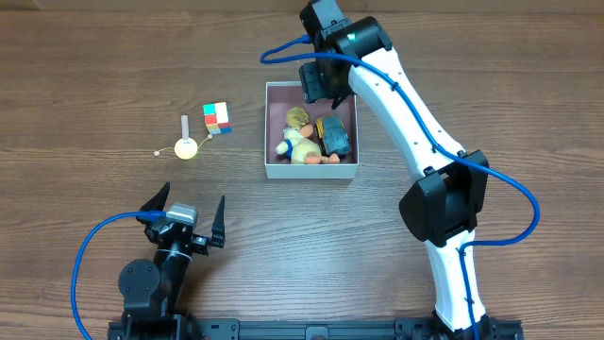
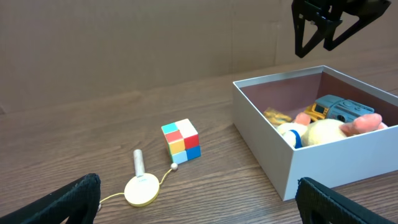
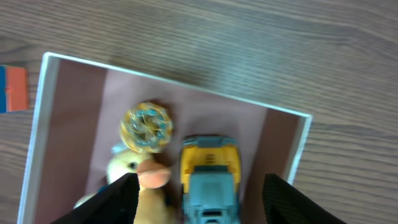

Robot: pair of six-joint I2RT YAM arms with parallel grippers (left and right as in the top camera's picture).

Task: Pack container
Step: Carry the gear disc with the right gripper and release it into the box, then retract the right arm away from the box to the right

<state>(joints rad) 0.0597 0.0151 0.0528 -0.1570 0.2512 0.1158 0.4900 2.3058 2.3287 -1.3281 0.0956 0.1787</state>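
1. Two loose items, the colour cube [image 1: 217,118] and the yellow disc [image 1: 187,147] with its stick [image 1: 185,125] lying front-to-back, sit on the worktop [image 1: 94,76] just left of the container [image 1: 311,171].
2. Your left jaws are nearer them, spread wide and empty.
3. Your right jaws hover over the container's far wall, open, holding nothing.

The container [image 1: 311,172] sits mid-tabletop [image 1: 94,76], nearer the far edge. In it, the duck toy [image 1: 300,142] lies just left of the truck [image 1: 333,137], with a small round toy [image 1: 298,116] behind the duck. Outside, well to the left, the cube [image 1: 217,118] stands with the paddle toy [image 1: 186,147] before it, toward the left edge
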